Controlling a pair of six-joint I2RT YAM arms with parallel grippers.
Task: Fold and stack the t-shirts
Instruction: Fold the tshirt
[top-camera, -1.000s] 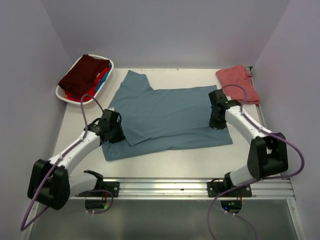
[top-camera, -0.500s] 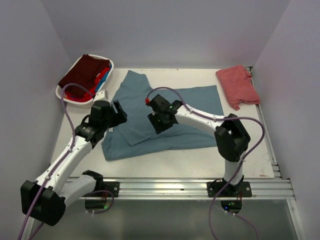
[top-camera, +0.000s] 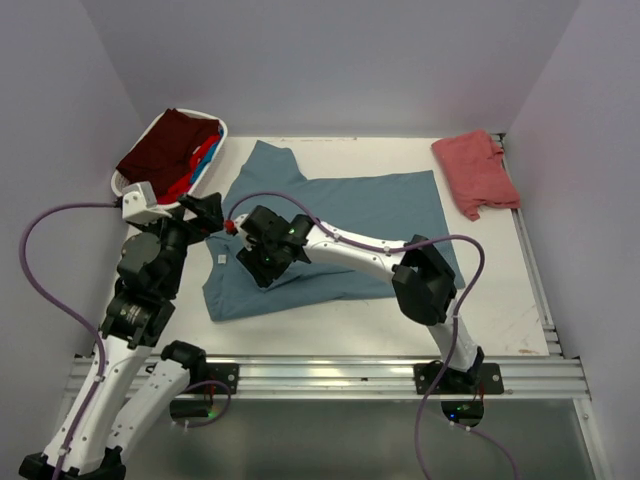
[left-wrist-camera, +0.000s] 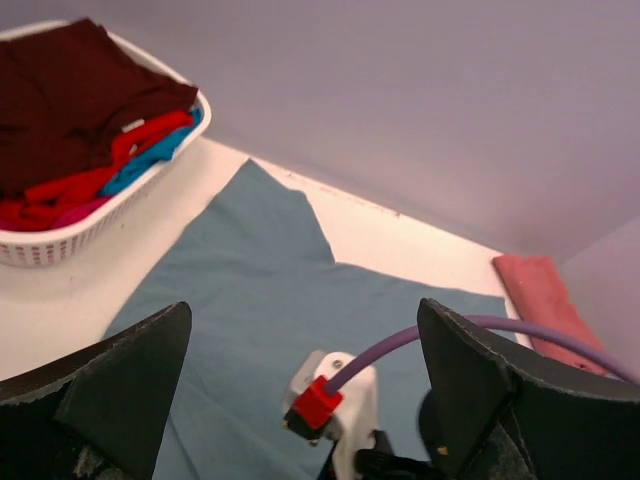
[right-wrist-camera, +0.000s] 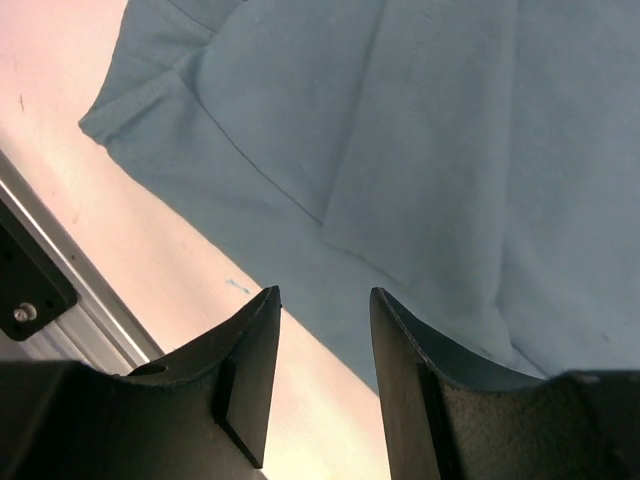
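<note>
Right tool (right-wrist-camera: 318, 300) hangs just above the slate teal-blue t-shirt (right-wrist-camera: 450, 120), fingers spread with nothing between them, over the layered part by the shirt's near-left corner; left tool (left-wrist-camera: 305, 325) is raised off the worktop (top-camera: 500, 290), jaws wide apart and empty, looking out level across the shirt. That shirt lies flat mid-worktop, one side already turned over itself; it should handle as light, limp cloth that sags and drags, so a pinch at a hem corner or along the fold edge, through both layers, seems the safest hold. Farther off, the white basket (top-camera: 120, 188) at far left holds a maroon shirt (top-camera: 165, 150) atop brighter ones; a salmon-red t-shirt (top-camera: 475, 170) lies rumpled at far right.
</note>
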